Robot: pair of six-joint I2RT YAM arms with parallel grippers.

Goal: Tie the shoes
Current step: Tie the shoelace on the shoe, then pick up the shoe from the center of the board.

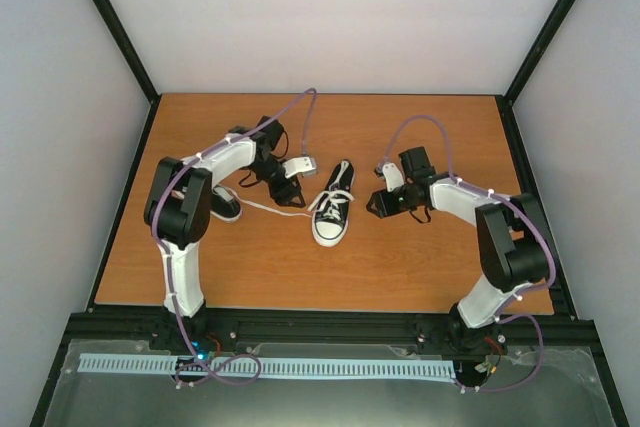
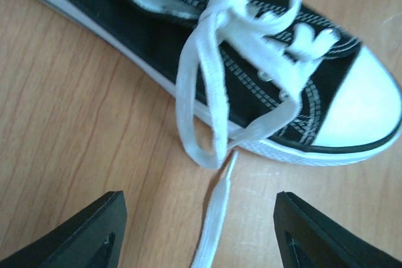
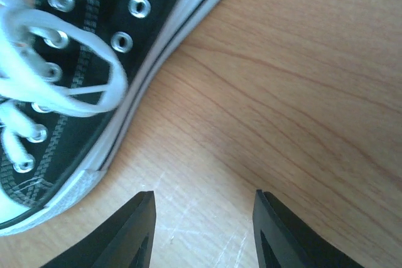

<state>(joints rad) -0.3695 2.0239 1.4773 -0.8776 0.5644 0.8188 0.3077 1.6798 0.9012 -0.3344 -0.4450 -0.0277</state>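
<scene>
Shoes (image 1: 332, 209) lay on surface (image 1: 400, 267), one centre, other shoe (image 1: 227, 209) left, behind left arm (image 1: 185, 202). Left gripper (image 2: 200, 204) gaped over loose lace end (image 2: 217, 216); right gripper (image 3: 202, 196) spread, empty. Advisable: pinch lace low, avoid snagging loop (image 2: 186, 101).

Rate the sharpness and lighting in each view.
Top external: even, soft light, with faint shadows on the orange-brown wooden table. Left wrist: the black canvas sneaker and its flat white laces are crisp, and the white rubber toe cap is close to glare. Right wrist: the wood grain is sharp, and the sneaker's nearest edge is slightly soft.
</scene>
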